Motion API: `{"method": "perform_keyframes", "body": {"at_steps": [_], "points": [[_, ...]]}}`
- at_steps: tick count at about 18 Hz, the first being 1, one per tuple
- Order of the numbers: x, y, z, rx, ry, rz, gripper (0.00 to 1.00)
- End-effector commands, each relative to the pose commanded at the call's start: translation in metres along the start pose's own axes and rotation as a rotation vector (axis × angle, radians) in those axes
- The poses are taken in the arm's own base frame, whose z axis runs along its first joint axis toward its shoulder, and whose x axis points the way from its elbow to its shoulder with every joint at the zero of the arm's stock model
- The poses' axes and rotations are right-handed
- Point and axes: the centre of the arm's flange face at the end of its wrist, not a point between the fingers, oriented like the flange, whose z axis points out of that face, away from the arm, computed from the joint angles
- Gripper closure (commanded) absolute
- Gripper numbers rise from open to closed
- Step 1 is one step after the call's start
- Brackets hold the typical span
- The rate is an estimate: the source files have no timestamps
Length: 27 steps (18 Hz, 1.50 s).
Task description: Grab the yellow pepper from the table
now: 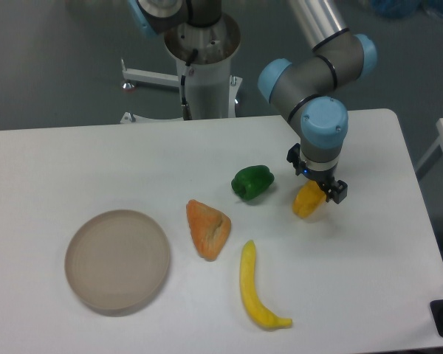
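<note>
The yellow pepper (307, 201) is small, glossy and yellow-orange, right of centre on the white table (74, 158). My gripper (316, 190) points straight down over it and covers its top. The black fingers (337, 191) sit close against the pepper's upper part, so the gripper looks shut on it. The pepper stands tilted under the gripper, at or just above the tabletop. I cannot tell if it touches the table.
A green pepper (252, 181) lies just left of the gripper. An orange wedge-shaped lump (207, 228) and a long curved yellow banana-like item (256, 289) lie nearer the front. A round beige plate (117, 259) is at the front left. The table's right edge is close.
</note>
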Motion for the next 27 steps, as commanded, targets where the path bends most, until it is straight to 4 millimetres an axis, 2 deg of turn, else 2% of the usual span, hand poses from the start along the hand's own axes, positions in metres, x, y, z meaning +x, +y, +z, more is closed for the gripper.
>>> {"method": "perform_keyframes", "body": {"at_steps": [5, 6, 8, 9, 10, 12, 13, 17, 21, 23, 27], "points": [[0.001, -0.001, 0.005, 0.003, 0.010, -0.012, 0.00], [0.001, -0.001, 0.006, 0.003, 0.011, -0.012, 0.04], [-0.001, 0.000, 0.005, 0.003, 0.009, -0.016, 0.33], [-0.002, 0.000, 0.004, 0.004, 0.006, -0.016, 0.44], [-0.004, -0.001, 0.002, 0.006, 0.001, -0.018, 0.50], [-0.005, -0.001, 0.001, 0.006, 0.000, -0.020, 0.53], [-0.005, -0.001, 0.000, 0.007, -0.002, -0.020, 0.58], [-0.012, -0.001, -0.011, 0.018, -0.023, -0.024, 0.64], [-0.022, -0.007, -0.038, 0.104, -0.055, -0.054, 0.66], [-0.027, -0.017, -0.054, 0.134, -0.080, -0.069, 0.66], [-0.025, -0.061, -0.081, 0.202, -0.117, -0.038, 0.65]]}}
